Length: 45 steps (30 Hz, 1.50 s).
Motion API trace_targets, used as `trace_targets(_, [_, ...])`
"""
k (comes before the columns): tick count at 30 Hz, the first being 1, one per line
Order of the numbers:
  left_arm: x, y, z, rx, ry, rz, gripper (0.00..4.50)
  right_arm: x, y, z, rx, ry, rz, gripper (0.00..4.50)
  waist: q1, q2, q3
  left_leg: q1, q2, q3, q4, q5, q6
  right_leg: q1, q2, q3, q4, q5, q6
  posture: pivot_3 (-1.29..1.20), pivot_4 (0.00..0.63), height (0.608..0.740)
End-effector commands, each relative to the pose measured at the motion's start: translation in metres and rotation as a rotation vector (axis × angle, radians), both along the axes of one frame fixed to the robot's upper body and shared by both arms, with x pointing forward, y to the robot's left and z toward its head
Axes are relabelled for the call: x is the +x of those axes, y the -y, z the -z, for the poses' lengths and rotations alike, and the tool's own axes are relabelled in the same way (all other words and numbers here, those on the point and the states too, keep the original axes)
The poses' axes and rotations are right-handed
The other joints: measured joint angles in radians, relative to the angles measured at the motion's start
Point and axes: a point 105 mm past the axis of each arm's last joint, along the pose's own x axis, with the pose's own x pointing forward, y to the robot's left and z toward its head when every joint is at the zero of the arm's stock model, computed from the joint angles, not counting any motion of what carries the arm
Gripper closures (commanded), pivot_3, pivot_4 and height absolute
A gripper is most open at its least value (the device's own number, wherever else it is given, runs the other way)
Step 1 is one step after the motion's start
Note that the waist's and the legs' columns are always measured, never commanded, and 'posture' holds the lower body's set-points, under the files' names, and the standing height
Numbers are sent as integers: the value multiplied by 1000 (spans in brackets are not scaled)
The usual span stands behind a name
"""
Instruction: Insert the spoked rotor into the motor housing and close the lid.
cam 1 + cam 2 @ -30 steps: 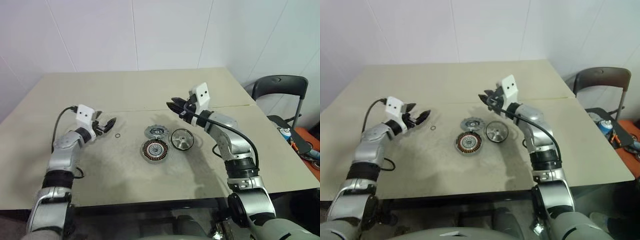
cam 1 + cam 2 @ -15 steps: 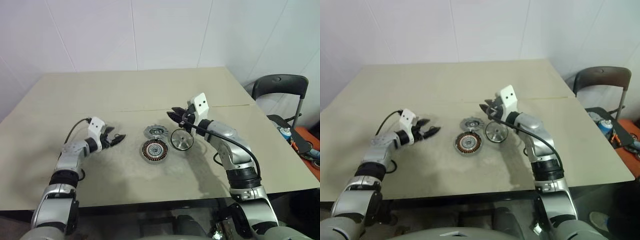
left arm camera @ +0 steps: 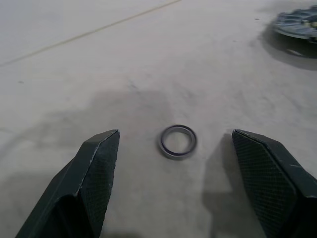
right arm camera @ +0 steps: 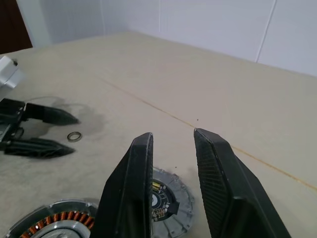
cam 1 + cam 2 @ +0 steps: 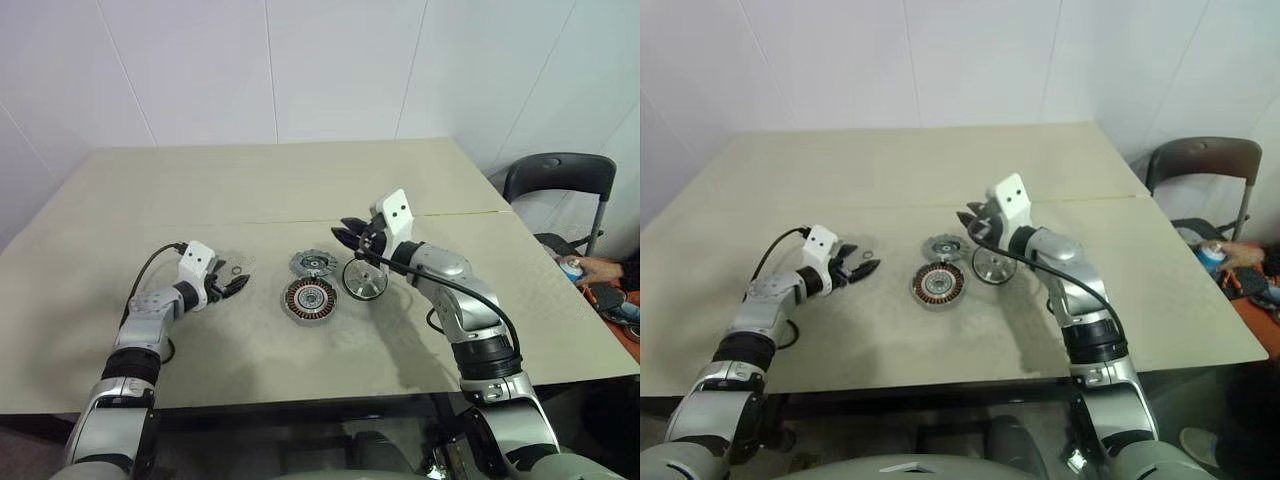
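On the beige table point(image 5: 250, 180) lie three discs. The lid is grey with a notched rim. The copper-wound motor housing point(image 5: 309, 300) lies just in front of it. The spoked silver rotor point(image 5: 365, 279) rests to their right. My left gripper point(image 5: 238, 274) is low on the table, open, its fingers on either side of a tiny black ring point(image 3: 163, 148) without touching it. My right gripper point(image 5: 345, 235) hovers above and behind the rotor point(image 4: 166, 201) and lid, its fingers point(image 4: 136, 188) a narrow gap apart with nothing between them.
A black chair point(image 5: 560, 175) stands off the table's right corner, with clutter on an orange surface beside it. A seam line point(image 5: 200, 224) crosses the tabletop behind the parts. The table's front edge point(image 5: 300, 400) lies well in front of the housing.
My left gripper has come down from the air and moved right, so its open fingers now flank the black ring. My right gripper has sunk slightly. The discs have not moved.
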Motion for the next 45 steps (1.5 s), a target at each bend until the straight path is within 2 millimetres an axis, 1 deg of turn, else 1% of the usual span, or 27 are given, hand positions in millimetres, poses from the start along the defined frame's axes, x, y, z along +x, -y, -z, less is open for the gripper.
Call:
trace_targets(1, [9,-3,-6,37,34,-38,653,-3,-1,-8,-25,59,-6,3139,0,0,0,1,0,0,1,0,0,2,0,0,0,0,0,0,0,740])
trace_targets(3, [12,-5,-7,40,37,-56,653,-4,0,-7,-25,56,-2,3139,-1,0,0,5,0,0,1,0,0,5,0,0,-1,-2,3,0,0,740])
trace_targets(7, [17,-7,-6,48,36,-74,653,-6,1,-3,-36,53,3,3139,0,0,0,9,0,0,0,0,0,8,0,0,-1,-3,3,0,0,740])
trace_targets(9, [18,-4,-4,45,31,-73,653,-8,1,0,-51,52,7,3139,0,0,0,9,0,0,-1,0,0,9,0,0,-1,-3,4,0,0,740])
trace_targets(14, [16,10,2,10,-19,-12,653,-12,-1,1,-53,50,4,3139,6,0,0,9,0,0,-1,0,0,9,0,0,-3,-3,4,0,0,740])
trace_targets(17, [5,23,12,-17,-101,84,653,-13,0,2,-57,49,10,3139,9,0,0,9,0,0,-2,0,0,10,0,0,-5,-3,4,0,0,740])
trace_targets(21, [-9,29,21,-31,-178,149,653,-13,2,3,-63,51,14,3139,14,0,0,8,0,1,-4,-1,1,10,-1,0,-9,-2,3,0,0,740])
trace_targets(24, [-10,24,24,-17,-193,119,653,-13,2,3,-72,57,16,3139,21,0,0,7,0,1,-4,-2,3,10,-1,0,-10,-1,1,0,0,740])
trace_targets(29, [-5,12,26,21,-180,45,653,-14,1,4,-78,59,13,3139,23,0,0,8,0,1,-5,-2,3,10,-1,0,-10,-1,1,0,0,740])
trace_targets(32, [3,-2,24,66,-149,-45,653,-14,2,5,-78,56,13,3139,23,1,0,11,0,1,-5,-2,3,13,-1,0,-10,-3,3,0,0,740])
trace_targets(35, [8,-12,24,97,-131,-114,653,-15,2,7,-81,53,12,3139,22,1,-1,15,0,0,-3,-2,3,16,0,0,-10,-4,0,0,0,740])
trace_targets(40, [9,-7,27,75,-137,-114,653,-19,2,10,-78,48,8,3139,17,1,0,24,1,-1,-3,-2,2,24,0,0,-11,-4,-1,0,0,740])
trace_targets(42, [8,-2,30,48,-159,-96,653,-20,2,10,-79,46,9,3139,10,2,0,29,1,-2,-3,-4,-1,25,0,-1,-13,-4,-1,0,0,740])
trace_targets(45, [6,3,32,15,-195,-75,653,-20,2,11,-86,46,11,3139,4,6,-1,27,2,-10,-3,-4,-1,28,-2,-8,-20,-4,-1,0,0,740])
